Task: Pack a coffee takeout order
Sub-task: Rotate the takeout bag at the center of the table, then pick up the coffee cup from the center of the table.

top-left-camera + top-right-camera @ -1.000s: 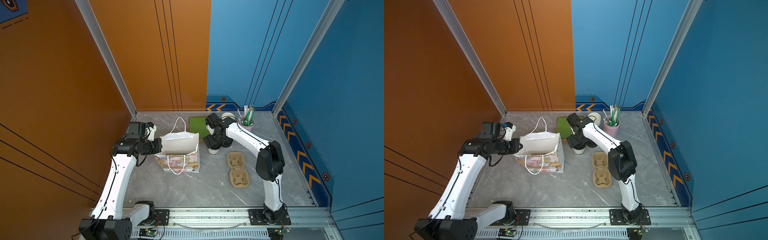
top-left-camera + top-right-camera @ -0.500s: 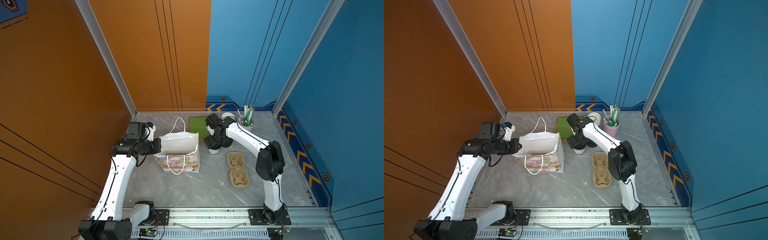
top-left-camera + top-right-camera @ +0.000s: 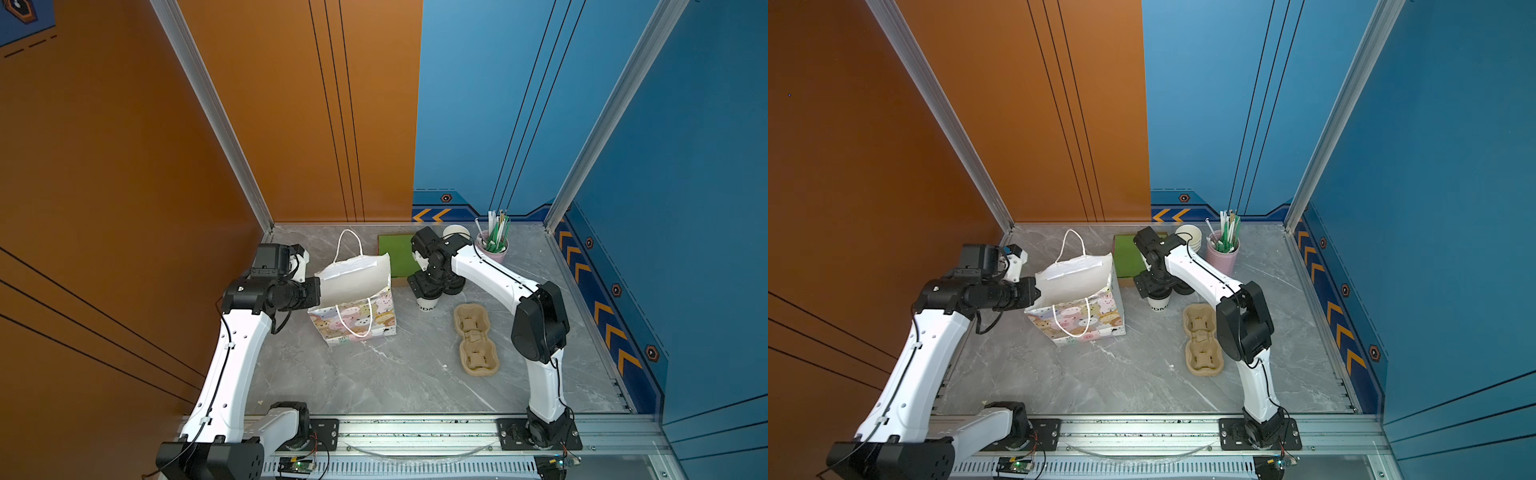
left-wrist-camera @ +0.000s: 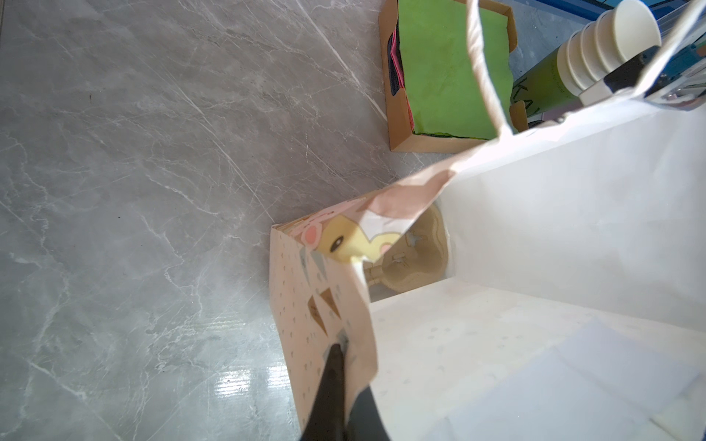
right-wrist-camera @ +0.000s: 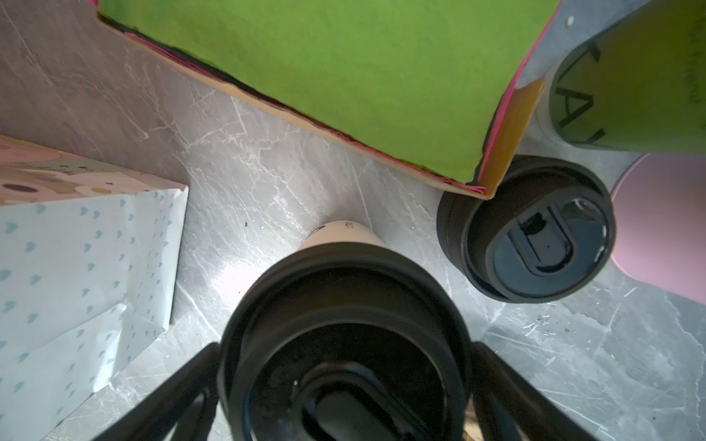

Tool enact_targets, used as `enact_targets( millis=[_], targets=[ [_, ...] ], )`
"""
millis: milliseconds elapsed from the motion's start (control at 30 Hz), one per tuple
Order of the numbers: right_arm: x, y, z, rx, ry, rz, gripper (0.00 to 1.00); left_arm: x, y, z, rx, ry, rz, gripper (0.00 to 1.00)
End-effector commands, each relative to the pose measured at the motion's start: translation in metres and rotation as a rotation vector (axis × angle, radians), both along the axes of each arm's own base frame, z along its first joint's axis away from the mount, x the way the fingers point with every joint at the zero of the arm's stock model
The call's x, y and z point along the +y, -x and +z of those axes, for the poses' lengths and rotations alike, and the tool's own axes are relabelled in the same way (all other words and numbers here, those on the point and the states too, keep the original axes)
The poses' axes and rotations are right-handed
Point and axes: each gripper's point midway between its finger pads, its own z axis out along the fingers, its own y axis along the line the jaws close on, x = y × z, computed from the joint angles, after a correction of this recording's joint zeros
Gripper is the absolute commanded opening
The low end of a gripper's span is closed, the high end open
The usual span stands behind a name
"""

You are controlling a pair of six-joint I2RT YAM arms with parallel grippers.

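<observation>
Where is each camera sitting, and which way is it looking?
Top views: high above the base rail, looking down at the table; left arm and right arm show.
Left wrist: on the left arm, looking along the left gripper, shut on the bag rim, into the bag.
Right wrist: on the right arm, looking down on the lid of the cup, right gripper open around it.
Shared: both wrist views show the green napkin.

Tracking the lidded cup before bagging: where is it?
In both top views the lidded cup stands between the gift bag and the pulp carrier, beneath the right gripper.
</observation>
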Motion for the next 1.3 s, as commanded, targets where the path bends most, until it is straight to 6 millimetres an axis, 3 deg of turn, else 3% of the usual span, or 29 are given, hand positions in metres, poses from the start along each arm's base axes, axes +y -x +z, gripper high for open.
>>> enact_targets(
  millis=[0,267,433,700,1267],
  targets=[
    [0.001,0.004,0.000,0.021,0.016,0.013,1.00,0.000,0.010,-0.004,0.041,-0.014,-0.007,0.00],
    [0.005,0.001,0.039,-0.052,-0.050,0.009,1.00,-0.001,0.008,-0.002,0.037,-0.016,-0.012,0.00],
    [0.001,0.001,0.047,-0.067,-0.042,0.005,1.00,-0.002,0.008,-0.004,0.044,-0.016,-0.017,0.00],
    [-0.009,0.009,0.032,-0.003,0.006,0.004,1.00,-0.003,0.007,-0.006,0.052,-0.017,-0.023,0.00],
    [0.002,0.008,-0.013,0.112,0.016,0.010,1.00,-0.007,0.008,-0.011,0.066,-0.023,-0.036,0.00]
  ],
)
